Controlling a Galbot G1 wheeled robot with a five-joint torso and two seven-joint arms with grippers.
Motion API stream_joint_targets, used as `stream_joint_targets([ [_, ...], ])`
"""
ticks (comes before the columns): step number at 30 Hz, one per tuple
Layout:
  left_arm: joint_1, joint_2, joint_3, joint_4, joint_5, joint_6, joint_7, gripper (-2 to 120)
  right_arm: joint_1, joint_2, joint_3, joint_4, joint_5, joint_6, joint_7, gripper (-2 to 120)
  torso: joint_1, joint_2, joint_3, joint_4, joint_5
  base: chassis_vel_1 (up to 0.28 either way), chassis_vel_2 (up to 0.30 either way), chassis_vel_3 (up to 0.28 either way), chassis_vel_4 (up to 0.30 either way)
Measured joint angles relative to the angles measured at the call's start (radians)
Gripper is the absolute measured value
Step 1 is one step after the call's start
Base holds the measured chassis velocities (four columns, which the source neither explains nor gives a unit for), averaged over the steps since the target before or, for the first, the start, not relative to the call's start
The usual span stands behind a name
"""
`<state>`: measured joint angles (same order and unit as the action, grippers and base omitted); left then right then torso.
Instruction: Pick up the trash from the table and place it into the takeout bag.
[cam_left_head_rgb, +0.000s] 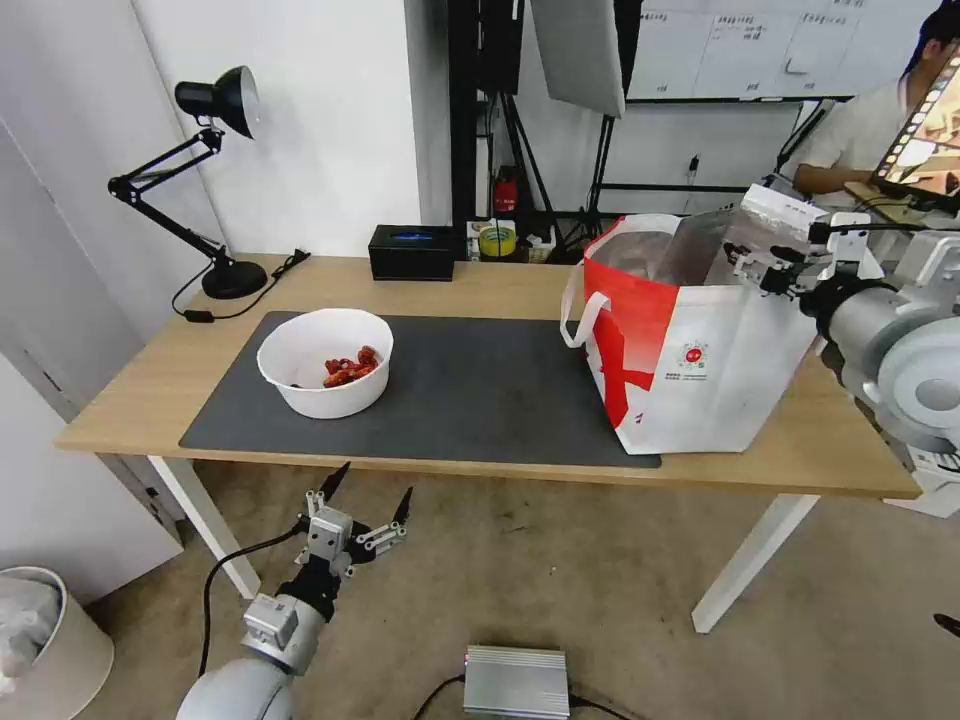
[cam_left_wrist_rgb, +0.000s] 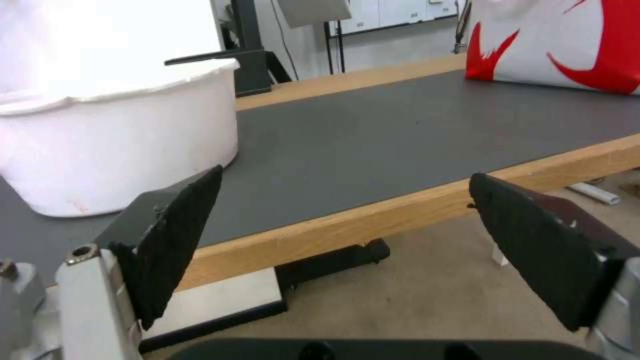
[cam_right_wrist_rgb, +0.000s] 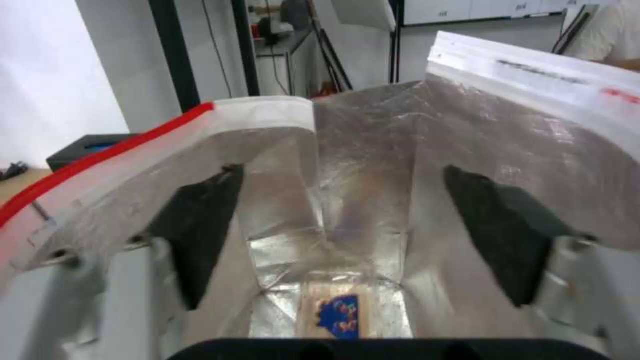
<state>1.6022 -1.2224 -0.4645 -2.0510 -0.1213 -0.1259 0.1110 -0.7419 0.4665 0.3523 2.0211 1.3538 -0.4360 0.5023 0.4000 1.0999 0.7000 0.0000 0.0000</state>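
Over takeout bag (cam_left_head_rgb: 700, 370) mouth, right gripper (cam_right_wrist_rgb: 347, 235) jaws spread, left gripper (cam_left_head_rgb: 370, 505) likewise below table (cam_left_head_rgb: 500, 280) edge.

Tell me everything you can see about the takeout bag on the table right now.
The takeout bag is a large boxy bag, white with red swashes and a small round red logo on its front. It has a white loop handle on its left side and a crinkled silver foil lining. It stands upright with its mouth open on the right part of the table, its base partly on the dark grey mat. The right gripper hangs open over its mouth. Something small with blue print lies at the bottom.
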Motion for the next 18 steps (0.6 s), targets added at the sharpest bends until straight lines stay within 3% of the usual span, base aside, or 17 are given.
stream_joint_targets([
  [2,0.003,0.000,-0.002,-0.005,0.000,0.000,0.000,100,-0.008,-0.004,0.012,0.007,0.000,0.007,-0.018,92,0.000,0.000,0.000,0.0000,0.0000,0.000,0.000,0.000,0.000],
  [6,0.006,-0.002,-0.004,-0.012,0.000,-0.001,0.000,100,-0.027,-0.011,0.035,0.027,-0.001,0.067,-0.094,100,0.000,0.000,0.000,0.0000,0.0000,0.000,0.000,0.000,0.000],
  [11,0.009,-0.007,-0.005,-0.019,0.000,-0.001,0.000,100,-0.056,-0.014,0.042,0.077,-0.015,0.142,-0.181,100,0.000,0.000,0.000,0.0000,-0.0001,0.000,0.000,0.000,0.000],
  [18,0.021,-0.016,-0.008,-0.030,0.005,-0.002,0.000,100,-0.196,0.033,0.036,0.184,-0.182,0.257,-0.264,100,0.000,0.000,0.000,0.0000,-0.0001,0.000,0.000,0.000,0.000],
])
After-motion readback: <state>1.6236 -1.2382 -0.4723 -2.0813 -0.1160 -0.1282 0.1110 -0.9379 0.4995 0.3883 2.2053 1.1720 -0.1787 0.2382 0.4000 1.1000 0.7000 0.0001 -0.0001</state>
